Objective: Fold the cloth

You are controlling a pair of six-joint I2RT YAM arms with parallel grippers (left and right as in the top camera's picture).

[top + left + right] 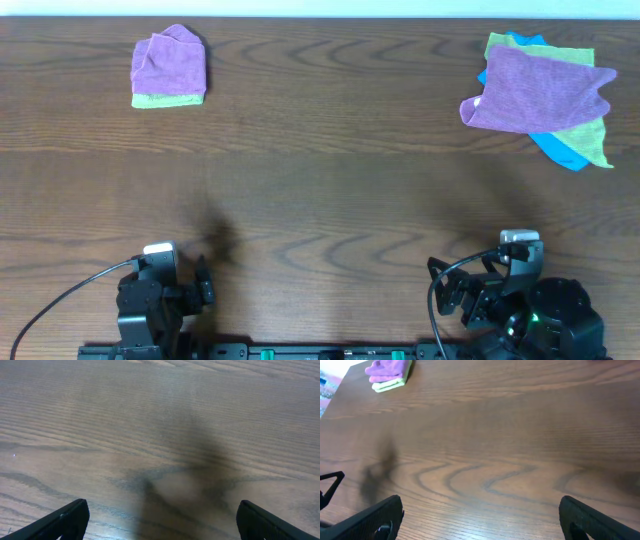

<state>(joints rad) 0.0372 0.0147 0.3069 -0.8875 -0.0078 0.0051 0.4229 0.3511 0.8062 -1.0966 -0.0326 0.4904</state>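
Note:
An unfolded lilac-purple cloth (537, 90) lies spread at the far right of the table, on top of a lime-green cloth (590, 140) and a blue cloth (560, 152). My left gripper (204, 283) (162, 510) is open and empty near the front left edge, over bare wood. My right gripper (450, 287) (480, 505) is open and empty near the front right edge, far from the cloth. Only a sliver of the cloth shows in the wrist views, at the top right of the right one.
A second purple cloth (168, 60) lies folded on a folded lime-green cloth (167, 99) at the far left; this stack also shows at the top left of the right wrist view (387, 369). The brown wooden table (330, 190) fills the view.

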